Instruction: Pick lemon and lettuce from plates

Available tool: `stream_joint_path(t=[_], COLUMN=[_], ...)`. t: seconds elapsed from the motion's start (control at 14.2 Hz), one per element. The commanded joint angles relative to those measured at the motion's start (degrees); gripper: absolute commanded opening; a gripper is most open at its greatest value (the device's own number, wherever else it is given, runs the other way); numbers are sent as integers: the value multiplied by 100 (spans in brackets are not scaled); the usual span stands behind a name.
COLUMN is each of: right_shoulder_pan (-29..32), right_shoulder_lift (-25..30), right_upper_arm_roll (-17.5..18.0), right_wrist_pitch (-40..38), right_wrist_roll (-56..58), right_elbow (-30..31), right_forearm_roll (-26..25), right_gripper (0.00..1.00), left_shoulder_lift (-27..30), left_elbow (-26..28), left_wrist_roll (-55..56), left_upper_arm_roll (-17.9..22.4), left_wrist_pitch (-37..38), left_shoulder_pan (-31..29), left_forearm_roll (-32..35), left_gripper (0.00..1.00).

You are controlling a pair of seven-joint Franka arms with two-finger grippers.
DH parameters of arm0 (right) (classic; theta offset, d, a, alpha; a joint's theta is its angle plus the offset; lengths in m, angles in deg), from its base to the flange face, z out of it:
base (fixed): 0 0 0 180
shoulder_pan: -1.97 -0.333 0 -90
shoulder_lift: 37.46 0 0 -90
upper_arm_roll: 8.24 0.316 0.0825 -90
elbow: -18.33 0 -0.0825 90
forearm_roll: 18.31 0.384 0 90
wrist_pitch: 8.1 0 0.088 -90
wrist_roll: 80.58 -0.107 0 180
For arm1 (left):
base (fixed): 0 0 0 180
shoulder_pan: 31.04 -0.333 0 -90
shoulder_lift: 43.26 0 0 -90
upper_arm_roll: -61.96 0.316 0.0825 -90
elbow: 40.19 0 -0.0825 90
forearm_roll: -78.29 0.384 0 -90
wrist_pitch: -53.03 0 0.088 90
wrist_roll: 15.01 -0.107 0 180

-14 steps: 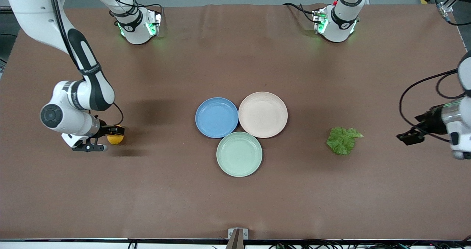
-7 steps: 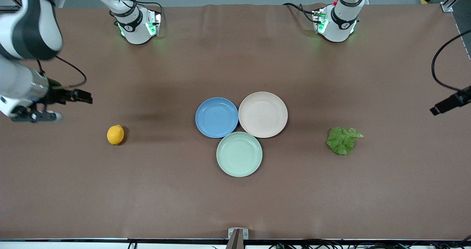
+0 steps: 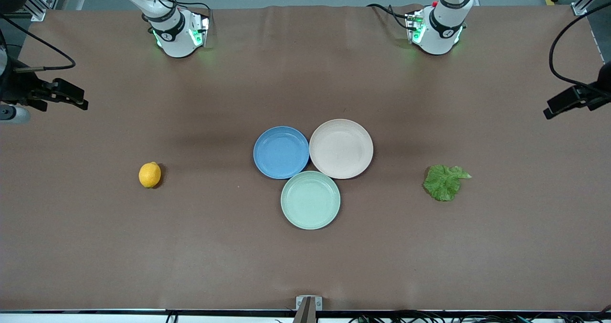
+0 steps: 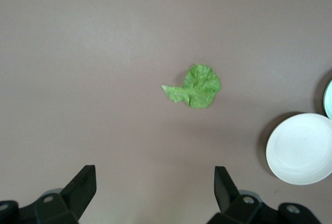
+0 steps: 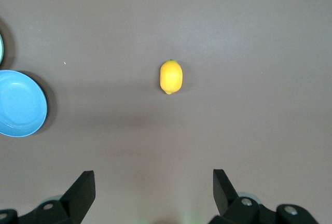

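The lemon (image 3: 150, 175) lies on the brown table toward the right arm's end, apart from the plates; it also shows in the right wrist view (image 5: 171, 77). The lettuce (image 3: 445, 182) lies flat on the table toward the left arm's end; it also shows in the left wrist view (image 4: 196, 86). The blue plate (image 3: 281, 152) and the beige-pink plate (image 3: 341, 148) sit side by side mid-table, both empty. My right gripper (image 3: 71, 96) is open and empty, raised over the table's edge at the right arm's end. My left gripper (image 3: 561, 106) is open and empty, raised at the left arm's end.
A pale mint-green plate (image 3: 310, 200), empty, touches the blue and beige-pink plates on the side nearer the front camera. The arm bases (image 3: 177, 32) (image 3: 437, 29) stand along the top edge. A small bracket (image 3: 308, 304) sits at the near table edge.
My right gripper has let go of the lemon, lifted and drawn back toward the table's end. My left gripper has risen and drawn away from the lettuce. Lemon and lettuce have stayed put.
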Motion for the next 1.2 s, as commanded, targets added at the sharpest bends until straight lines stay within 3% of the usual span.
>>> stream_joint_path(t=[0.0, 0.42, 0.63, 1.13], right_shoulder_pan=[48, 48, 57, 48], right_shoulder_lift=[-104, -140, -148, -148], right_upper_arm_roll=[51, 51, 51, 51], right_wrist_pitch=[-59, -7, -6, -6], right_wrist_roll=[-10, -10, -1, 34], right_elbow=[-271, -508, -587, -605], right_forearm_roll=[-12, 23, 23, 14], right_gripper=[100, 100, 100, 100], left_shoulder_lift=[450, 450, 494, 450], left_elbow=[546, 494, 467, 362], left_wrist_roll=[-131, -53, 9, 1], left_upper_arm_roll=[118, -119, -120, -67], left_wrist_pitch=[-38, 154, 497, 489], left_shoulder_pan=[85, 67, 50, 6], left_forearm_roll=[-28, -20, 15, 7], left_gripper=[100, 100, 100, 100])
